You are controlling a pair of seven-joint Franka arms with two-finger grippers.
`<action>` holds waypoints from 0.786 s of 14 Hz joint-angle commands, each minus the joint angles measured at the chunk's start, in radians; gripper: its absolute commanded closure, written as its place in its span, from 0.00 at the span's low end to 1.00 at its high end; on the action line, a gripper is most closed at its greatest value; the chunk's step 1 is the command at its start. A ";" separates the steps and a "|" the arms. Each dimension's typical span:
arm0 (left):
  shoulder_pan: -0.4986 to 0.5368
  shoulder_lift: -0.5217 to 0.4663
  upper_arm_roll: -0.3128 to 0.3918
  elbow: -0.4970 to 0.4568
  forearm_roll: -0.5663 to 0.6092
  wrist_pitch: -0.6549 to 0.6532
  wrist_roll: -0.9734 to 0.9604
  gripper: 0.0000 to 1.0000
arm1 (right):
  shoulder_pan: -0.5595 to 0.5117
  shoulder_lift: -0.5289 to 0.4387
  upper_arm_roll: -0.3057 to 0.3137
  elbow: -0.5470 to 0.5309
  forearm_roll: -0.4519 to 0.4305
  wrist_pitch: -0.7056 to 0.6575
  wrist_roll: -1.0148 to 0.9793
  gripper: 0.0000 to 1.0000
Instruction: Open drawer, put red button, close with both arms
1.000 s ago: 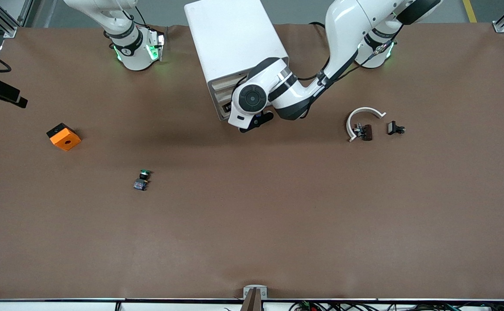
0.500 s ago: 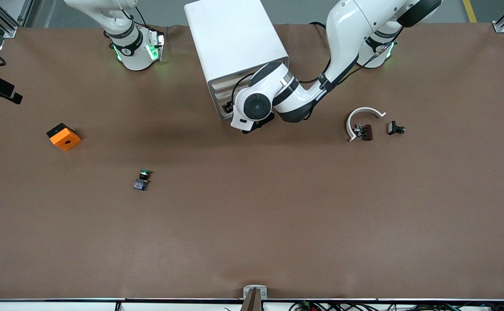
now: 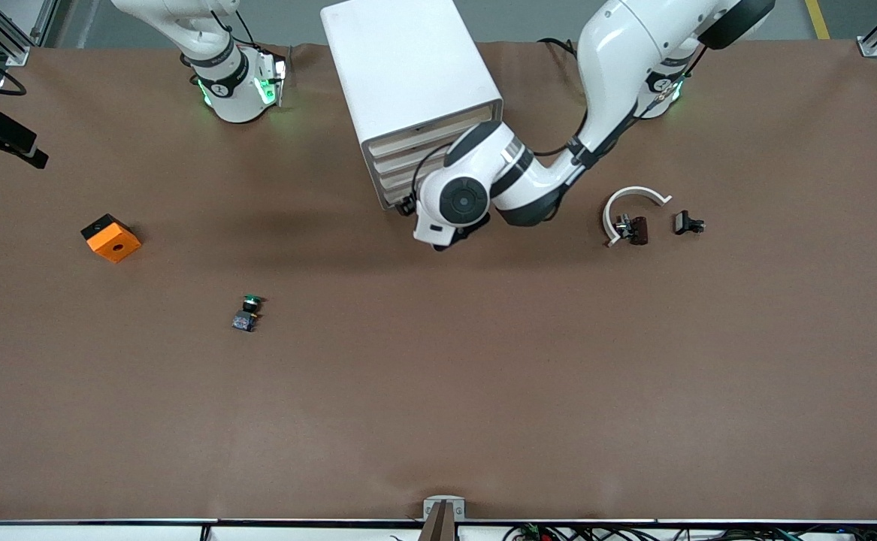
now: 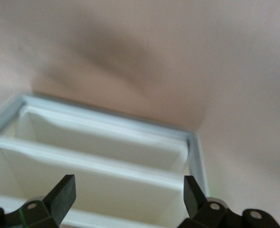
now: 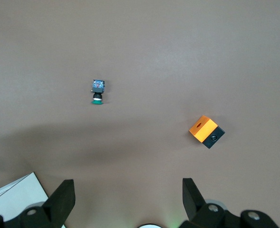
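Note:
The white cabinet (image 3: 408,68) stands between the arms' bases. Its four beige drawer fronts look shut, the drawer (image 3: 408,154) second from the top among them. The left arm's wrist (image 3: 459,201) hangs in front of those fronts and covers its gripper there. In the left wrist view the left gripper (image 4: 129,194) is open with nothing between its fingers, facing the cabinet's beige fronts (image 4: 97,183). The right gripper (image 5: 128,190) is open and empty, high over the table at the right arm's end. The red button is out of view.
A green-capped button (image 3: 247,311) (image 5: 98,92) lies on the brown table, and an orange block (image 3: 111,238) (image 5: 206,132) sits toward the right arm's end. Toward the left arm's end lie a white curved piece (image 3: 633,197) and two small dark parts (image 3: 687,223).
The left arm's wrist has drawn back from the cabinet front toward the front camera, so more of the drawer fronts shows. Both grippers stay open.

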 commanded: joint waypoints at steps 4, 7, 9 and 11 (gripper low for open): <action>0.153 -0.105 0.009 0.024 0.132 -0.088 0.007 0.00 | -0.013 -0.026 0.009 -0.028 -0.033 0.016 -0.018 0.00; 0.201 -0.169 0.006 0.022 0.195 -0.189 0.115 0.00 | -0.016 -0.026 -0.006 -0.028 -0.043 0.016 -0.012 0.00; 0.275 -0.231 0.003 0.022 0.193 -0.278 0.227 0.00 | -0.016 -0.026 -0.007 -0.028 -0.047 0.016 -0.015 0.00; 0.358 -0.306 0.001 0.022 0.179 -0.353 0.402 0.00 | -0.015 -0.026 -0.007 -0.027 -0.052 0.016 -0.015 0.00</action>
